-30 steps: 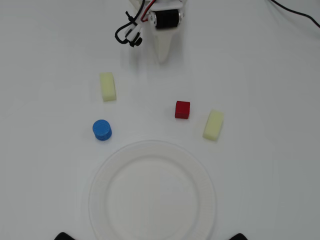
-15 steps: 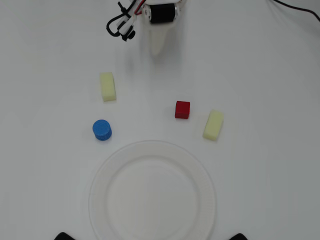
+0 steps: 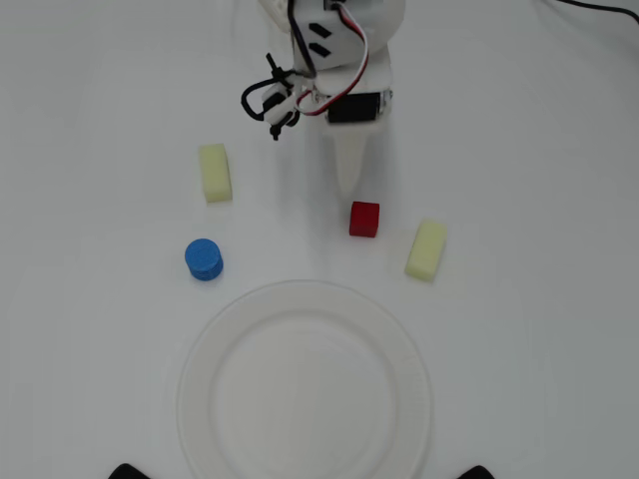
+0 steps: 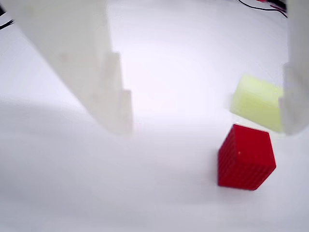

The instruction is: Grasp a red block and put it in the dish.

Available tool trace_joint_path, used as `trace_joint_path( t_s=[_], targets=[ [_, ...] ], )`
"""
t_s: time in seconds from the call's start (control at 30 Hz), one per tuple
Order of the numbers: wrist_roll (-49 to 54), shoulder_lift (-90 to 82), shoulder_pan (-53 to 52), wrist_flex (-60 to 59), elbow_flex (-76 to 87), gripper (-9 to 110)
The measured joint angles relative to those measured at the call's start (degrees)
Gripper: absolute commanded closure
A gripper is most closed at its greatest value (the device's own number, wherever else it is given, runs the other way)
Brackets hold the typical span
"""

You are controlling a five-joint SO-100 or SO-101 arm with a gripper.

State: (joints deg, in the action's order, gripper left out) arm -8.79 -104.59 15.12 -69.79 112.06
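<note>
The red block [image 3: 364, 219] is a small cube on the white table, just above the dish [image 3: 195, 389], a large round white plate that lies empty at the bottom centre. My gripper [image 3: 351, 190] points down the overhead view, its tip just above and slightly left of the block, not touching it. In the wrist view the gripper [image 4: 207, 128] is open and empty. Its broad left finger [image 4: 82, 63] is far from the block, and its right finger [image 4: 295, 96] is at the right edge. The red block [image 4: 246, 157] lies low between them, nearer the right finger.
A pale yellow oblong block [image 3: 426, 249] lies right of the red block, and shows behind it in the wrist view [image 4: 256, 101]. Another yellow block [image 3: 214, 172] and a blue cylinder [image 3: 204, 259] lie on the left. The arm's body and cables [image 3: 319, 60] fill the top centre.
</note>
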Motion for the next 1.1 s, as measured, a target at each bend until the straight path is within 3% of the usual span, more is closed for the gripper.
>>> trace_joint_path(
  t_s=[0.43,0.67,1.1],
  targets=[
    [-10.55,4.39,-0.09,12.04,2.11,67],
    [-10.63,4.31,3.25,21.18,13.01,70],
    [-6.68,5.54,3.6,24.08,13.1,74]
  ],
)
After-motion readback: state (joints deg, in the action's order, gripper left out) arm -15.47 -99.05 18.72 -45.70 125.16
